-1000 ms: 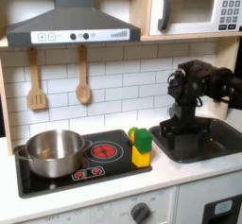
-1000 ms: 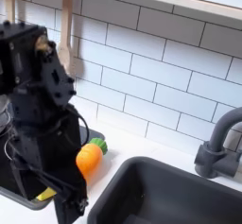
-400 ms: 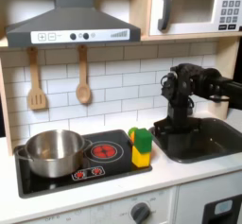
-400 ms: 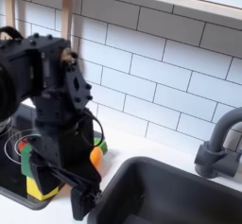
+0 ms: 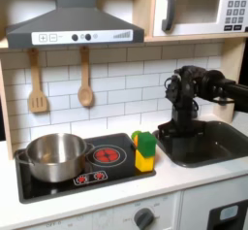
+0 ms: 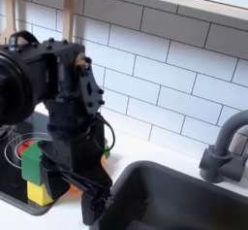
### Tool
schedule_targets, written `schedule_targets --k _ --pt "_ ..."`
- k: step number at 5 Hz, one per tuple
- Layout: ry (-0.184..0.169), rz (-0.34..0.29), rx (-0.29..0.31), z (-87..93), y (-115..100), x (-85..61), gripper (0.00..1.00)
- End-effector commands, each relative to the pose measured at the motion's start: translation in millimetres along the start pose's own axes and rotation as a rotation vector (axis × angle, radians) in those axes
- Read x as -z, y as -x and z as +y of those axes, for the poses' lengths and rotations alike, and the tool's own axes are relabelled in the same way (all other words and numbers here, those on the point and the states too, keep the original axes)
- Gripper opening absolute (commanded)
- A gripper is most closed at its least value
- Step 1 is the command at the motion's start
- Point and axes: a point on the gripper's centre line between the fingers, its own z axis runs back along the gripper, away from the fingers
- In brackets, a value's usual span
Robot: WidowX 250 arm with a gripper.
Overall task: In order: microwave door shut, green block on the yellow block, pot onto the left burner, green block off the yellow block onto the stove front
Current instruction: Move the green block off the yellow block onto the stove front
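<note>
So in the first exterior view the arm (image 5: 194, 103) is folded up over the dark sink (image 5: 208, 142) on the first exterior view's right, black against the white tiles. Honestly I can't make out the gripper fingers here, it's all one dark blob, but it's wide open and doesn't have hold of anything. The microwave door (image 5: 191, 9) up top looks closed flush, grey handle at its left edge. There are digits on the microwave display in the corner and they read 01:30. On the cooktop the pot (image 5: 55, 155) sits over the burner on the first exterior view's left, and the other burner (image 5: 108, 155) shows its red rings just beside it. The green block (image 5: 144, 142) sits right on top of the yellow block (image 5: 144, 160), at the right edge of the cooktop. The stove front (image 5: 90, 178) with its little red dials is bare. Two wooden utensils (image 5: 85, 82) hang on the wall under the hood.

In the second exterior view the arm (image 6: 60, 98) is huge and close, and the fingers are wide open with nothing between them. The green block (image 6: 34, 161) on the yellow block (image 6: 38, 191) peeks out at the second exterior view's left, next to a bit of something orange (image 6: 74, 186) behind the arm. The grey faucet (image 6: 225, 147) stands at the sink's (image 6: 184, 195) far side.
</note>
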Motion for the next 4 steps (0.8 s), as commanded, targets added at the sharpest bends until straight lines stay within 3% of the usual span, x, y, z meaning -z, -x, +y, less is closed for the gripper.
schedule_targets --k 1,3,4 --pt "-0.005 0.0 -0.021 8.9 -10 10.9 1.0" --pt "-0.005 -0.008 -0.048 14.2 -29 17.5 1.0" --pt "-0.01 -0.019 -0.071 21.7 -38 11.8 1.0"
